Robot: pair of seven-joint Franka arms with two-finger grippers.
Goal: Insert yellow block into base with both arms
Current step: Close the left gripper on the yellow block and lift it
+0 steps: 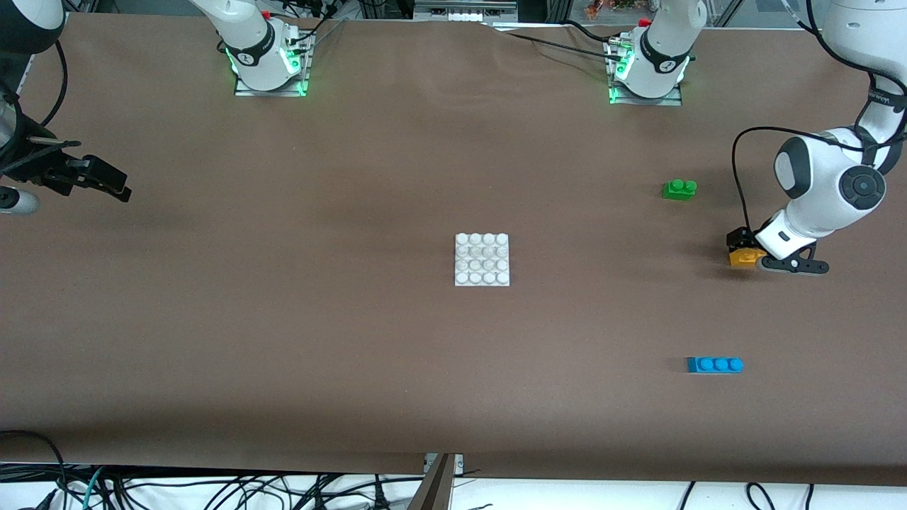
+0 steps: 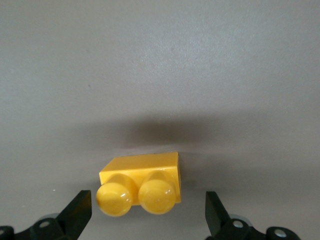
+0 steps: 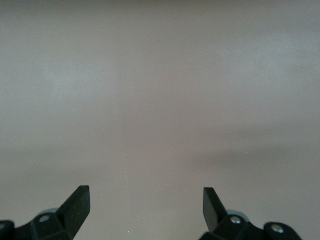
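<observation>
The left gripper [image 2: 145, 212], jaws wide, straddles the yellow block [image 2: 141, 184] near the table's edge and should center before closing (right gripper [image 3: 145, 210] waits open).

My left gripper [image 2: 147, 212] straddles the yellow block [image 2: 142, 182] with fingers spread, bare table showing on each side of it. My right gripper [image 1: 92, 177] waits, open, over bare brown table [image 1: 283, 319] at its own end. Around the base [image 1: 482, 259] the cloth lies unobstructed; the green brick [image 1: 679, 189] and blue brick [image 1: 714, 365] lie well apart from it.
</observation>
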